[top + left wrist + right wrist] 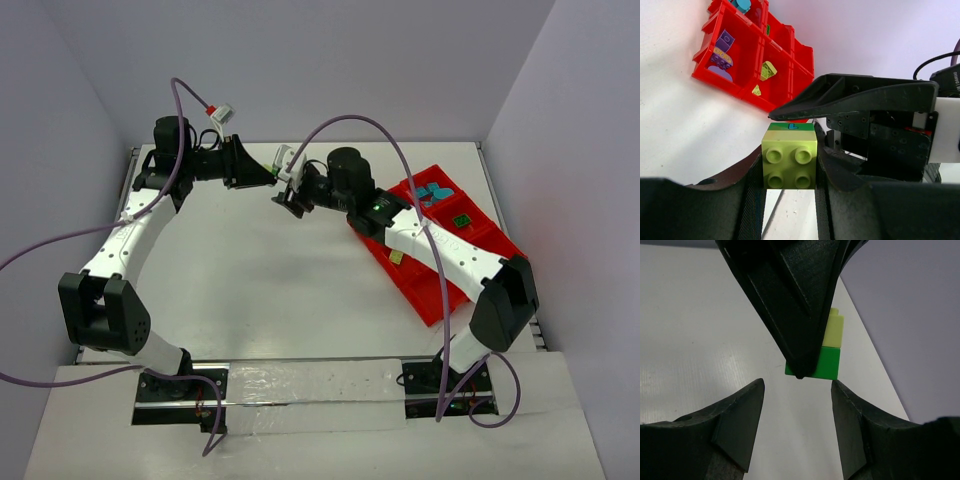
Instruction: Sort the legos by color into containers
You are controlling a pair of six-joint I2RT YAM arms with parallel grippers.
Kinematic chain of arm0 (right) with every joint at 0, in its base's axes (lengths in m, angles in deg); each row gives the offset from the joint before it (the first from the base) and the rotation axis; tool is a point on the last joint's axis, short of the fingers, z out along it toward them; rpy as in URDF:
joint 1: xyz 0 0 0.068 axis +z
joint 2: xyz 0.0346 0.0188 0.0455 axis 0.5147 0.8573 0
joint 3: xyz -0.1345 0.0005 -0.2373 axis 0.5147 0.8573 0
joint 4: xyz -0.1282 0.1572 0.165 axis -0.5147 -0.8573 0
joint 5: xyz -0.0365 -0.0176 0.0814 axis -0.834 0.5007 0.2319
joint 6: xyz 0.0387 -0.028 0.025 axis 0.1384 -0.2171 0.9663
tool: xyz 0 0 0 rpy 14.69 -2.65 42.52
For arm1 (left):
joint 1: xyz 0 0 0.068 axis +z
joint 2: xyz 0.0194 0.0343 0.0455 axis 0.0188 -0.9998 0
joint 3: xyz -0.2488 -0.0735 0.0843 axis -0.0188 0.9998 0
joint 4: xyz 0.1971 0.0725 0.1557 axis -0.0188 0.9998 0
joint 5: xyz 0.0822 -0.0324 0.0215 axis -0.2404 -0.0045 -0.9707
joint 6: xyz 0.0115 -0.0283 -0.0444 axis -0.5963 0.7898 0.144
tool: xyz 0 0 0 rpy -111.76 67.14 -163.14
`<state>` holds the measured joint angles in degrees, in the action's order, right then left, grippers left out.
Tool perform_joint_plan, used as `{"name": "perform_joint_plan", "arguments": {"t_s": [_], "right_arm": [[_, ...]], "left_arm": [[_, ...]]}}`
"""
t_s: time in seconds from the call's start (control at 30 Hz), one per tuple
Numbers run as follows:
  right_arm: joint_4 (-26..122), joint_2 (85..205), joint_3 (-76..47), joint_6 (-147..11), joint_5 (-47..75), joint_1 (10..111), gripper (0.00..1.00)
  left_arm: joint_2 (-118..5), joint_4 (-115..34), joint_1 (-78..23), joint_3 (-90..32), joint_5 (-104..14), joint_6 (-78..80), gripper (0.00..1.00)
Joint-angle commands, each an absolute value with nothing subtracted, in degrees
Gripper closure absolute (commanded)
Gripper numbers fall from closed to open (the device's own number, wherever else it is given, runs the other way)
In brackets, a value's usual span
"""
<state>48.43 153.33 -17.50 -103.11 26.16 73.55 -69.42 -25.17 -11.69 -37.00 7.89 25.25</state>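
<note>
In the right wrist view the right gripper (pixel 797 386) is nearest, its jaws apart with nothing in them. Just beyond their tips, not between them, is a two-brick stack (pixel 826 352), the green brick (pixel 822 364) toward the jaws and the pale yellow brick (pixel 834 329) behind it. The left gripper (pixel 790 150) is clamped on that stack, a finger on each side. Farther off in the left wrist view lies the red tray (pixel 735 86), with purple bricks (pixel 722 52), yellow pieces (pixel 767 70) and teal ones (pixel 742 5) in separate compartments.

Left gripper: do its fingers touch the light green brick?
Touching. The left wrist view shows the left gripper closed on the light green brick, one finger pressed against each side.
</note>
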Motion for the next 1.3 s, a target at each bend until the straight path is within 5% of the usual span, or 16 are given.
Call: {"name": "perform_joint_plan", "arguments": {"t_s": [0.0,0.47,0.7,1.0,1.07,1.13,1.27], "right_arm": [[52.6,154.1,-21.2,-103.7,25.0,74.3,0.37],[53.1,156.3,-23.9,-103.6,25.1,74.8,0.42],[54.2,155.8,-23.0,-102.8,24.6,74.9,0.77],[55.1,154.9,-21.8,-102.5,23.7,74.9,0.95],[55.5,154.6,-21.3,-102.4,23.5,74.9,0.98],[55.9,154.4,-20.8,-102.4,23.2,74.9,1.00],[55.9,153.8,-19.6,-102.4,22.3,74.9,1.00]], "left_arm": [[-69.2,-26.6,-12.1,-39.5,7.9,25.3,1.00],[-68.8,-26.5,-12.1,-39.1,7.9,25.1,1.00],[-68.7,-25.8,-12.1,-39.2,8.0,24.6,1.00],[-68.7,-26.4,-12.1,-38.8,7.8,24.8,0.98],[-68.7,-26.0,-12.1,-39.0,7.7,24.6,0.71],[-68.6,-26.0,-12.1,-39.0,7.2,24.6,0.27],[-68.8,-25.1,-12.1,-39.4,6.9,24.2,0.01]]}}
